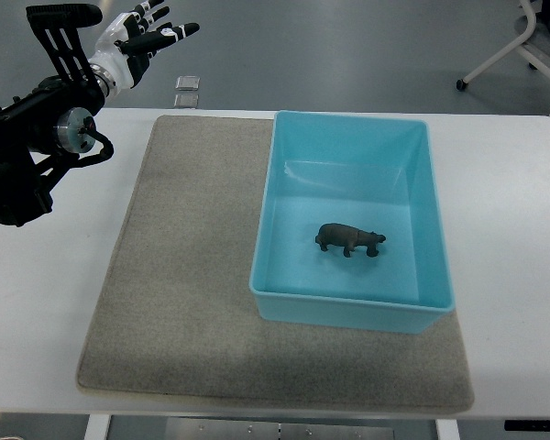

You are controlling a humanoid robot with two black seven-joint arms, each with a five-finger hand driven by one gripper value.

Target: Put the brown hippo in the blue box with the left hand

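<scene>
White table, grey mat; brown hippo inside blue box; left hand raised far-left, fingers spread, empty

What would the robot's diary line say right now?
hippo: standing inside blue box | left hand: open, empty, raised off the table's far-left corner | right hand: not in view | task: looks done

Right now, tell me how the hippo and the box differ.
The hippo is dark brown; the box is light blue. The hippo is a small animal figure, while the box is a large open rectangular container. The hippo stands inside the box on its floor; the box rests on the grey mat. Neither is touched by the left hand, which is raised at the far left.
</scene>
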